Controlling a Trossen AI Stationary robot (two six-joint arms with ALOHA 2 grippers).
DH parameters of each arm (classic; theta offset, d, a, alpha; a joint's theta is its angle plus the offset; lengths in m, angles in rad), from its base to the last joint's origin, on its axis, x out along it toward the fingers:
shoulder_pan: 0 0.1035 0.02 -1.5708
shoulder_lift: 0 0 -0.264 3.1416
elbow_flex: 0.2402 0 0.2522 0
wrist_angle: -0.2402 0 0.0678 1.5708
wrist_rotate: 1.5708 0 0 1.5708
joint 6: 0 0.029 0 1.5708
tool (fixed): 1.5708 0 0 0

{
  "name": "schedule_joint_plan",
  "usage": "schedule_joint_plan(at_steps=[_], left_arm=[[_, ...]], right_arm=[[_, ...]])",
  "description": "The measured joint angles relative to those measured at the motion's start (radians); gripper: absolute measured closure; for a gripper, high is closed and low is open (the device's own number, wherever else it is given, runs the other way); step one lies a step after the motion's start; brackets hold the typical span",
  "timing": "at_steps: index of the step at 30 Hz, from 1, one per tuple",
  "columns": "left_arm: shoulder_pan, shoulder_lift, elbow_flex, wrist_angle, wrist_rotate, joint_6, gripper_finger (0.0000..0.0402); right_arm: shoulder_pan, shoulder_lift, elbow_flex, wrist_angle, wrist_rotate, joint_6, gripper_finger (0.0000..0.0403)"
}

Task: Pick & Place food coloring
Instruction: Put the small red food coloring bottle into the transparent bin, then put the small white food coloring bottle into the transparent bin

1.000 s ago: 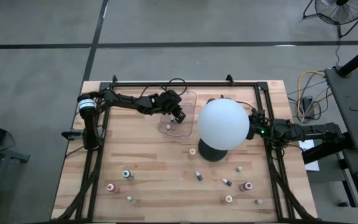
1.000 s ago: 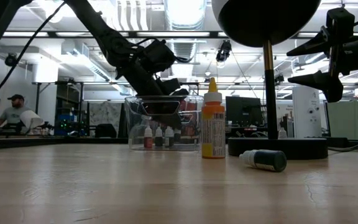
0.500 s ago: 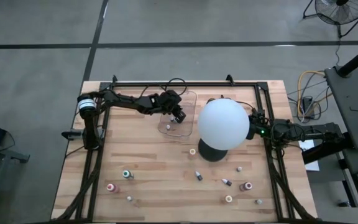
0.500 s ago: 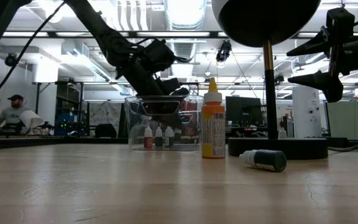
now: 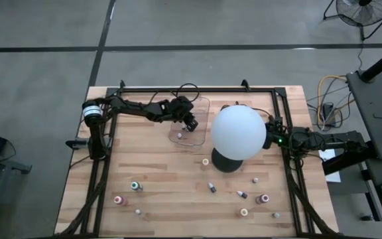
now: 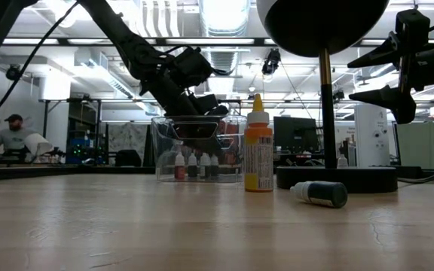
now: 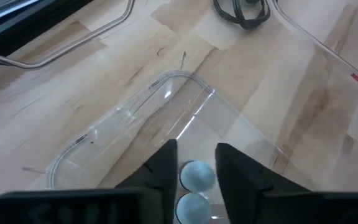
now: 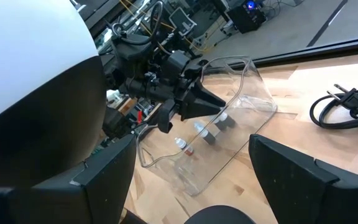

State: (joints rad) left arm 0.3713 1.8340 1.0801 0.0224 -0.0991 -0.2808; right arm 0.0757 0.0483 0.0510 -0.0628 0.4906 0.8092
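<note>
An orange bottle (image 6: 258,153) stands upright near the centre of the wooden surface (image 6: 126,226). At its 9 o'clock sits a clear tray (image 6: 198,149) with small vials (image 6: 194,165) inside, the left gripper (image 6: 202,113) reaching down into it. A dark bottle (image 6: 319,193) lies on its side at 4 o'clock. A person (image 6: 13,139) sits far off at 9 o'clock.

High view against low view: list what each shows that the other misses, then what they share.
Only the high view shows the small bottles scattered over the near table, such as the green-capped one and the pink one, and the whole white globe. Only the low view shows the row of bottles standing inside the tray, and a person in the room behind. Both show the left gripper reaching into the clear tray, and the orange bottle.
</note>
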Motion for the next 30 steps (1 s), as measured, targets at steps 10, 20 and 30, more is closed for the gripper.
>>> schedule_joint_plan(at_steps=[10, 20, 30], left_arm=[[0.0, -0.041, 0.014, -0.014, 0.033, 0.022, 0.0254], [-0.025, -0.229, 0.029, -0.096, 0.016, 0.008, 0.0253], [-0.254, -0.477, 0.025, -0.428, -0.099, -0.138, 0.0222]], right_arm=[[0.0, 0.0, 0.0, 0.0, 0.0, 0.0, 0.0101], [0.0, 0.0, 0.0, 0.0, -0.001, 0.0, 0.0101], [0.0, 0.0, 0.0, -0.001, -0.001, 0.0, 0.0101]])
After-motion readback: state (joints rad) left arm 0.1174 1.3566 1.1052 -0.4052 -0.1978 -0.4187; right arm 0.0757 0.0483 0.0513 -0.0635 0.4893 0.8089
